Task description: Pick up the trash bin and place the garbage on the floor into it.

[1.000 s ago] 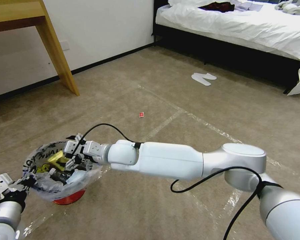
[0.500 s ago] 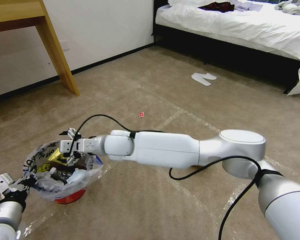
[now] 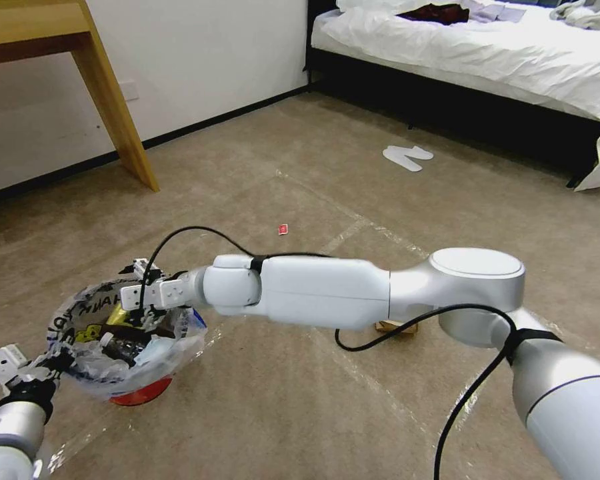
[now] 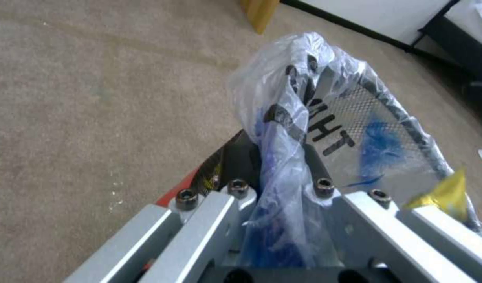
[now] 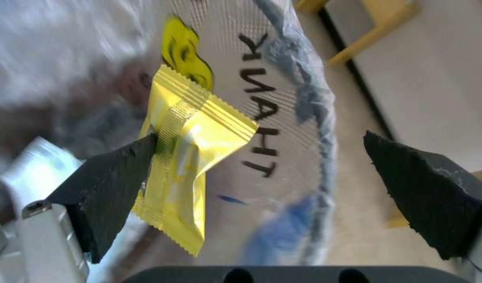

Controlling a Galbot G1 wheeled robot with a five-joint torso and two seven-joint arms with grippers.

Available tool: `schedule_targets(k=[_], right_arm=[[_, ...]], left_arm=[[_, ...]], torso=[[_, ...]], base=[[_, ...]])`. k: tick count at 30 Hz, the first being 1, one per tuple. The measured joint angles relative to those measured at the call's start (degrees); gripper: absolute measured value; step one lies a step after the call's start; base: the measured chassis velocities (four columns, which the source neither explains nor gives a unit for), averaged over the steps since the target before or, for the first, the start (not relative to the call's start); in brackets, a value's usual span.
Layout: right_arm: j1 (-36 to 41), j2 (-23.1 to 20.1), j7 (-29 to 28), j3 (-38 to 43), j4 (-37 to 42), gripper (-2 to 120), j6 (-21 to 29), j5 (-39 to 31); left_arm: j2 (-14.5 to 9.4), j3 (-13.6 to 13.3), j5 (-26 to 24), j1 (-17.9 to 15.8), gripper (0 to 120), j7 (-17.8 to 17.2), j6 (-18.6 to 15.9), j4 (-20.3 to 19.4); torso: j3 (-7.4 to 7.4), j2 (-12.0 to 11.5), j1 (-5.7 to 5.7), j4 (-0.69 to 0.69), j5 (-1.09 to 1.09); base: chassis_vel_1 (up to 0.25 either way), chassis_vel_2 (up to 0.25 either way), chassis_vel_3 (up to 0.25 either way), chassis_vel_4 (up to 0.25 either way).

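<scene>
Near left on the floor: the trash bin, red base showing under its clear "THANK YOU" liner, with bottle and tissue litter inside. Left claw clamped on the bin's rim and bunched liner at the near-left edge. Right claw reaching across from the right, poised over the bin's mouth, spread wide; yellow wrapper lying against one pad, the other pad well apart from it. Farther out, a small red wrapper on the carpet; brown scrap peeking from behind the right arm. White slippers near the bed.
</scene>
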State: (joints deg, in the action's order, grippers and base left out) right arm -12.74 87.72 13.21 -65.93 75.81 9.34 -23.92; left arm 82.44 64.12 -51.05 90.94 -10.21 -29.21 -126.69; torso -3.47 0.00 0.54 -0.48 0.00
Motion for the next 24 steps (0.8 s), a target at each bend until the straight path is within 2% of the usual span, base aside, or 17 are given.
schedule_targets(k=[1,2,3,4,6,7,8,10,11,12,13,14,15,16,20,21,24], right_arm=[[0.00,0.00,0.00,0.00,0.00,100,0.00,0.00],[-0.43,-0.18,0.38,-0.38,0.18,100,-0.06,-2.13],[-0.98,-0.45,0.07,-0.77,0.96,100,1.13,-7.40],[-0.98,-0.45,0.07,-0.77,0.96,100,1.13,-7.40],[-1.37,-0.71,-2.33,-0.59,3.49,100,6.09,-23.67],[-1.37,-0.71,-2.33,-0.59,3.49,100,6.09,-23.67],[-1.12,-0.61,-6.70,0.52,5.40,100,9.94,-34.06],[-0.43,0.06,-14.67,1.94,7.23,100,15.68,-43.91],[-0.43,0.06,-14.67,1.94,7.23,100,15.68,-43.91],[0.38,1.15,-24.55,3.57,9.10,100,22.22,-52.85],[0.96,2.07,-30.96,4.87,10.26,100,27.71,-56.29],[0.96,2.07,-30.96,4.87,10.26,100,27.71,-56.29],[1.58,3.01,-37.52,5.62,10.89,100,31.73,-58.43],[1.90,3.41,-39.56,5.73,10.81,100,32.80,-57.79],[2.23,3.69,-41.58,5.97,10.27,100,33.51,-57.50],[2.60,4.12,-44.48,6.81,10.15,100,33.55,-60.84],[2.85,4.29,-45.47,7.22,9.90,100,33.55,-61.25]], left_arm=[[0.00,0.00,0.00,0.00,5,0.00,0.00,0.00],[0.04,-0.02,0.00,0.00,5,0.00,0.01,0.01],[0.06,-0.04,0.01,0.05,5,0.02,0.06,0.05],[0.06,-0.04,0.01,0.05,5,0.02,0.06,0.05],[0.00,0.01,0.02,0.13,5,0.10,0.25,0.14],[0.00,0.01,0.02,0.13,5,0.10,0.25,0.14],[-0.09,0.07,0.00,0.15,5,0.14,0.27,0.18],[-0.13,0.07,-0.01,0.13,5,0.16,0.30,0.29],[-0.13,0.07,-0.01,0.13,5,0.16,0.30,0.29],[-0.13,0.00,0.01,0.10,5,0.16,0.33,0.36],[-0.12,-0.08,0.01,0.09,5,0.17,0.33,0.37],[-0.12,-0.08,0.01,0.09,5,0.17,0.33,0.37],[-0.12,-0.12,0.03,0.08,5,0.17,0.35,0.40],[-0.13,-0.12,0.03,0.11,5,0.18,0.35,0.40],[-0.24,-0.10,0.01,0.32,5,0.27,0.41,0.38],[-0.28,-0.07,0.00,0.42,5,0.30,0.43,0.38],[-0.32,-0.07,0.00,0.48,5,0.35,0.47,0.37]], torso=[[0.00,0.00,0.00,0.00,0.00],[0.00,0.00,0.00,0.00,0.00],[0.00,0.00,0.00,0.00,0.00],[0.00,0.00,0.00,0.00,0.00],[0.00,0.00,0.00,0.01,0.00],[0.00,0.00,0.00,0.01,0.00],[0.00,0.00,0.00,0.00,0.00],[0.00,0.00,0.00,0.00,0.01],[0.00,0.00,0.00,0.00,0.01],[0.00,0.00,0.00,0.01,0.00],[0.01,0.00,0.00,0.02,0.00],[0.01,0.00,0.00,0.02,0.00],[0.01,0.00,0.00,0.01,0.00],[0.00,0.00,0.00,0.01,0.00],[0.00,0.00,0.00,0.00,-0.01],[0.00,0.00,0.00,0.00,0.00],[0.01,0.00,0.00,0.02,0.00]], base=[[0.000,0.000,0.000,0.000],[0.000,0.000,0.000,0.000],[0.000,0.000,0.000,0.000],[0.000,0.000,0.000,0.000],[0.000,0.000,0.000,0.000],[0.000,0.000,0.000,0.000],[0.000,0.000,0.000,0.000],[0.000,0.000,0.000,0.000],[0.000,0.000,0.000,0.000],[0.000,0.000,0.000,0.000],[0.000,0.000,0.000,0.000],[0.000,0.000,0.000,0.000],[0.000,0.000,0.000,0.000],[0.000,0.000,0.000,0.000],[0.000,0.000,0.000,0.000],[0.000,0.000,0.000,0.000],[0.000,0.000,0.000,0.000]])
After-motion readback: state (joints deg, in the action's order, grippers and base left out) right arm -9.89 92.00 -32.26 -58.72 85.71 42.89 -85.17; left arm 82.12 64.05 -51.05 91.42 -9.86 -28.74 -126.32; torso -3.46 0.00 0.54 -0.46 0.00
